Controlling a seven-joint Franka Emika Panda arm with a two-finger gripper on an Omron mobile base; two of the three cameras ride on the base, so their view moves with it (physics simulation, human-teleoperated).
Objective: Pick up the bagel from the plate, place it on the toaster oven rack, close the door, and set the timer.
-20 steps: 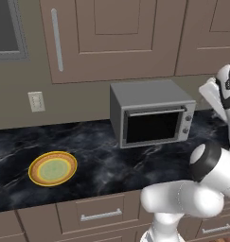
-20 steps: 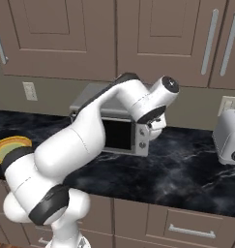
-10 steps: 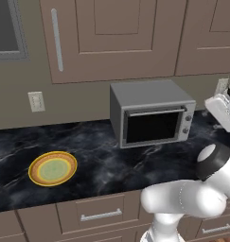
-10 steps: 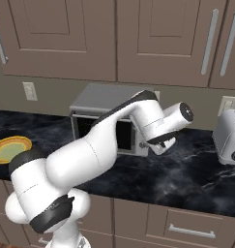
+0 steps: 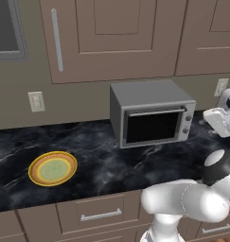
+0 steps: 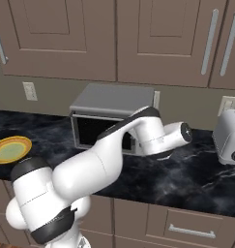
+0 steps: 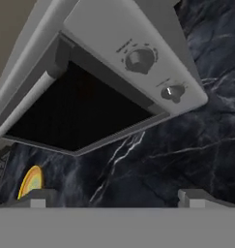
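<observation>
With the door [image 5: 153,126] apparently shut and jaws spread wide, the gripper [image 7: 117,196] should square up to the lower knob [image 7: 170,92].

I see my white arm [image 6: 90,169] reach up from 7 o'clock toward the middle. It bends across the front of the grey oven [image 6: 111,104]. The oven sits on the dark stone counter [image 6: 186,169], under brown cupboards [image 6: 153,38]. The yellow plate [image 6: 11,149] lies at 9 o'clock, well apart from the oven. A silver toaster [image 6: 229,137] stands at 3 o'clock.
</observation>
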